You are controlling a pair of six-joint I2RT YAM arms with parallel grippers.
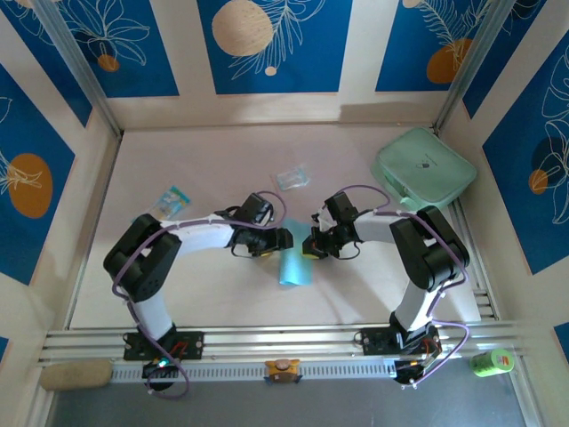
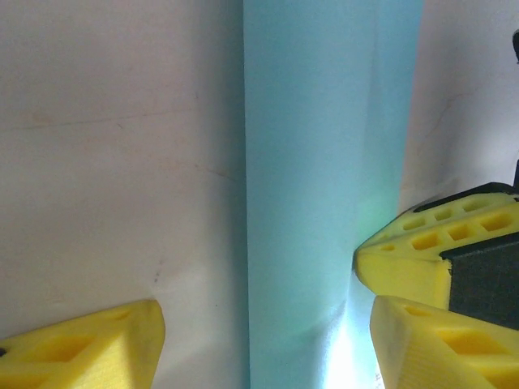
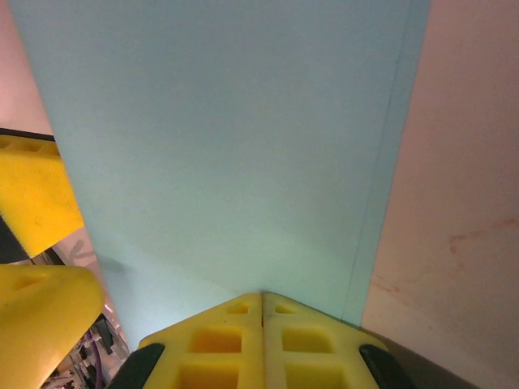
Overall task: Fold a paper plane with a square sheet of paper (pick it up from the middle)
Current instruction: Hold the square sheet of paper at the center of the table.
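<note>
The right tool [image 3: 262, 312] is clenched, tips against the folded light-blue sheet [image 1: 294, 267] lying on the pale table [image 1: 222, 294] between both arms; the left tool [image 2: 259, 340] straddles it, released. Blue leaf-printed panels [image 1: 267, 44] wall it in.

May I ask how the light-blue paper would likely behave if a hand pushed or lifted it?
The paper looks thin and lies flat, so it would probably droop when lifted. On the smooth table it may slide rather than buckle.
</note>
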